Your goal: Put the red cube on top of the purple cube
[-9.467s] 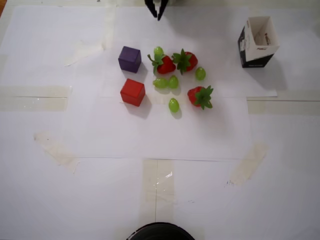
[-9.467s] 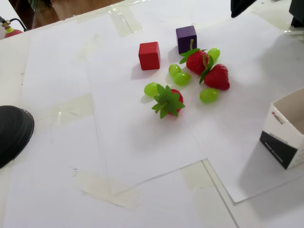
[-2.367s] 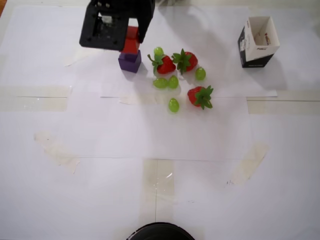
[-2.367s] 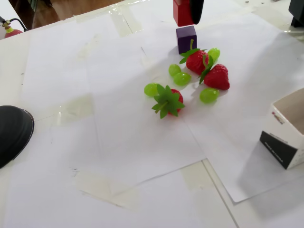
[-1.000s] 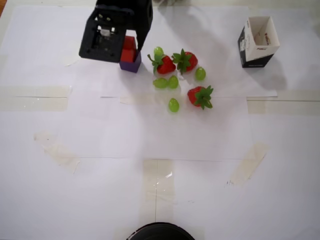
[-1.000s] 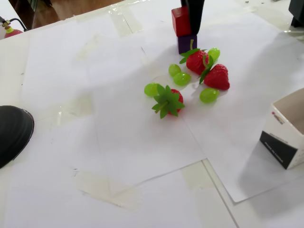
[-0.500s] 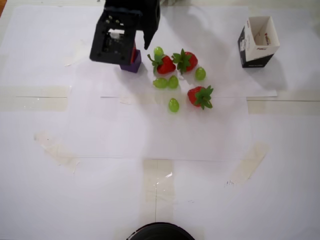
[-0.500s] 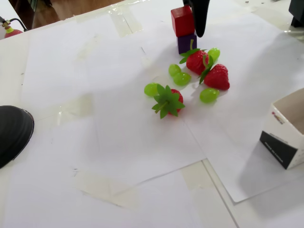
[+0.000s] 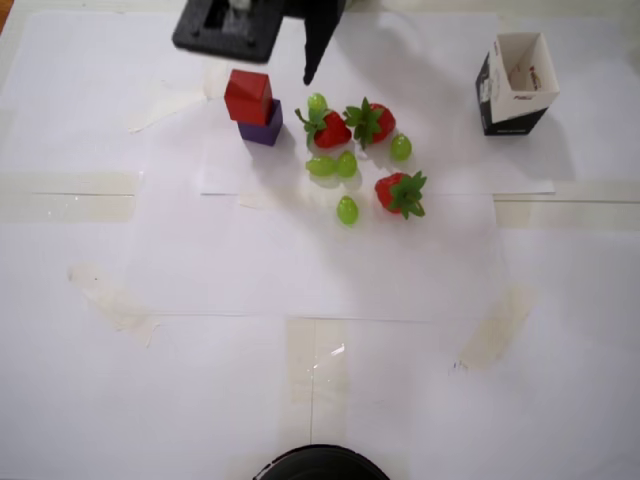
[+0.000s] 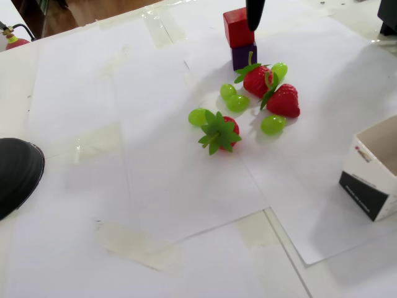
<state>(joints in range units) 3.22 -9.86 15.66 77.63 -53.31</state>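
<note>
Up at the top edge of the overhead view, the gripper (image 9: 290, 60) hangs above the table, and it holds nothing. One long dark finger (image 9: 317, 45) points down toward the fruit; the other side is a blocky black part near the upper left, so the two sides look spread apart. In the fixed view only one dark fingertip (image 10: 255, 13) shows, at the top of the frame.

Just below the gripper in the overhead view sits the red cube (image 9: 248, 96). It rests on top of the purple cube (image 9: 264, 130), a little off to the upper left of it, so a strip of purple peeks out at the lower right. The fixed view shows the same stack — red cube (image 10: 237, 27) on top, purple cube (image 10: 244, 56) under it — and the finger overlaps the right edge of the red one, with no gap to be seen.

So the red cube lies down and left of the finger in the overhead view. I think the stacking is done. The gripper should pull away toward the top of the frame without bumping the stack.

To the right of the stack are strawberries (image 9: 364, 122) and green grapes (image 9: 333, 165), and a paper carton (image 9: 515, 84) stands at the upper right.
</note>
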